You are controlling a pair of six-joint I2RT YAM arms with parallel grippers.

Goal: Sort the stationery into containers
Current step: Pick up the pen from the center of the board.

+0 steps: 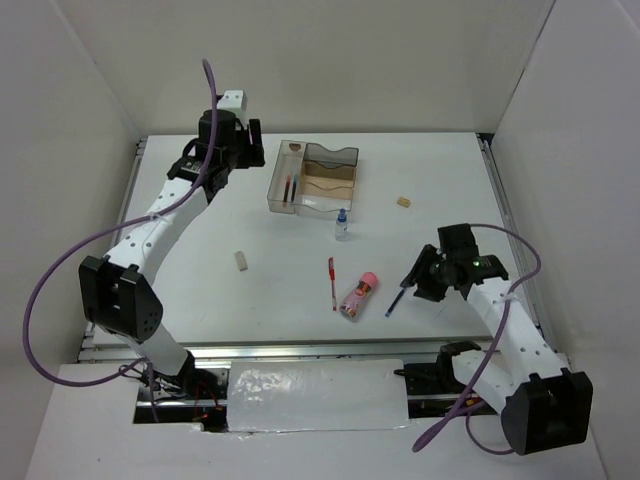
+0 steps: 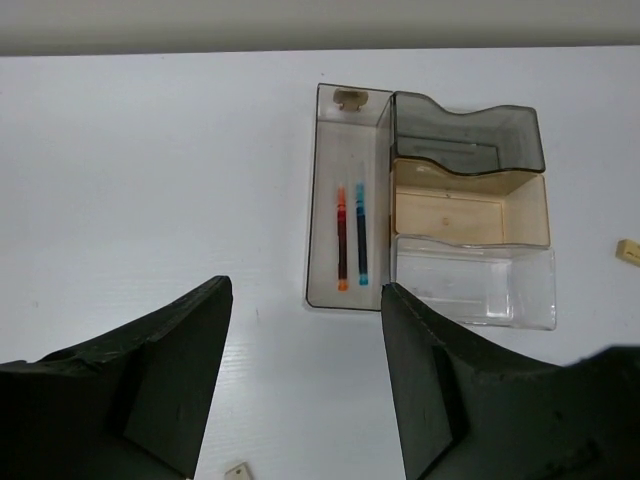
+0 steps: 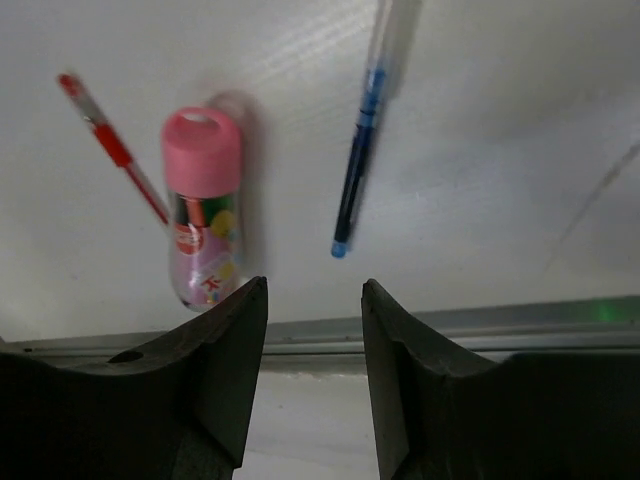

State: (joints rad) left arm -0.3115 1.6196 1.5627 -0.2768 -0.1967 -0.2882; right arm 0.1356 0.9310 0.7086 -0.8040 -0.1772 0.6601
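The smoky organizer tray [image 1: 346, 155] [image 2: 520, 130] stands at the back middle. A red pen [image 2: 341, 240] and a blue pen [image 2: 361, 235] lie in its long narrow compartment. My left gripper [image 1: 222, 165] [image 2: 306, 288] hangs open and empty, high up to the tray's left. On the front table lie a red pen [image 1: 332, 283] [image 3: 110, 145], a pink tube [image 1: 359, 295] [image 3: 203, 205] and a dark-blue pen [image 1: 397, 299] [image 3: 355, 170]. My right gripper [image 1: 415, 280] [image 3: 314, 285] hovers open by the blue pen's near end, holding nothing.
A small clear blue-capped bottle [image 1: 342, 225] stands just in front of the tray. One beige block [image 1: 241, 261] lies left of centre, another [image 1: 404, 202] [image 2: 628, 250] right of the tray. A small tan piece [image 2: 350, 97] sits at the narrow compartment's far end. The table's metal front edge [image 3: 480, 322] is close under the right gripper.
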